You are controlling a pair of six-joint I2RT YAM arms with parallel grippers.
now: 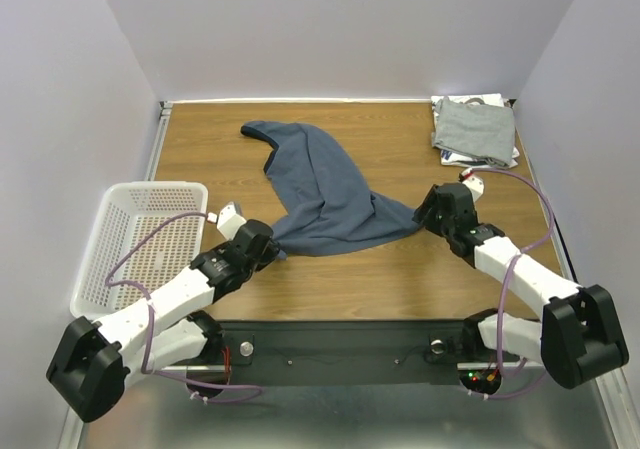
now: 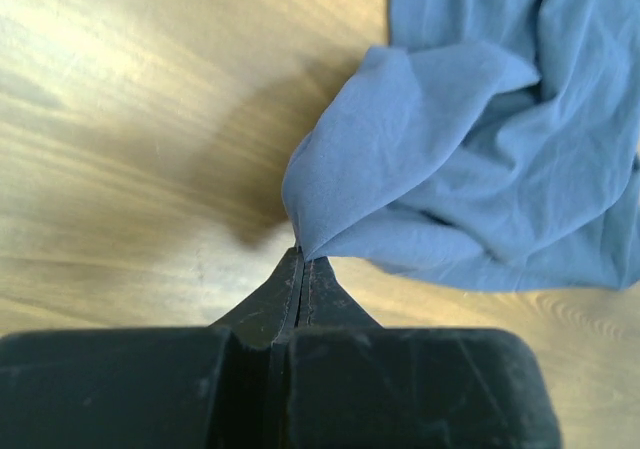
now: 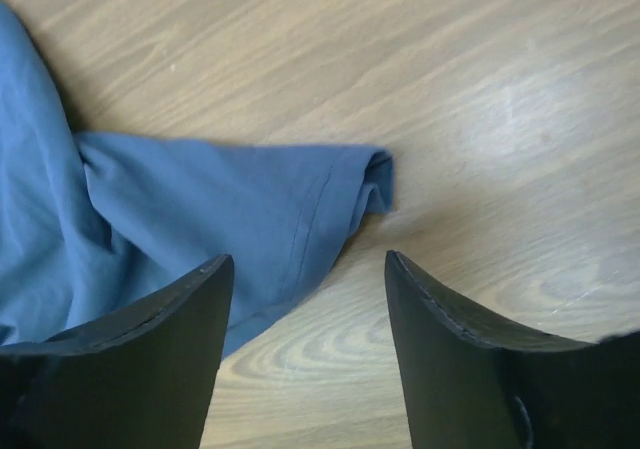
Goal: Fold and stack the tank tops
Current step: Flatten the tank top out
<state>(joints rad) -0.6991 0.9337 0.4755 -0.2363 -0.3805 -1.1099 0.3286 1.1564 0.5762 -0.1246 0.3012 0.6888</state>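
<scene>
A slate-blue tank top [image 1: 325, 194] lies crumpled on the wooden table, stretched from the far middle towards the near side. My left gripper [image 1: 275, 249] is shut on its near-left corner; the left wrist view shows the cloth [image 2: 440, 169] pinched at the closed tips [image 2: 302, 254]. My right gripper [image 1: 425, 214] is open beside the tank top's near-right hemmed corner [image 3: 340, 184], which lies on the wood just ahead of the gap between the fingers [image 3: 305, 264]. A folded grey tank top [image 1: 475, 129] sits on a white one at the far right corner.
A white plastic mesh basket [image 1: 140, 239] stands at the left edge of the table, next to my left arm. Purple-grey walls close the table on three sides. Bare wood [image 1: 400, 269] runs along the near side between the arms.
</scene>
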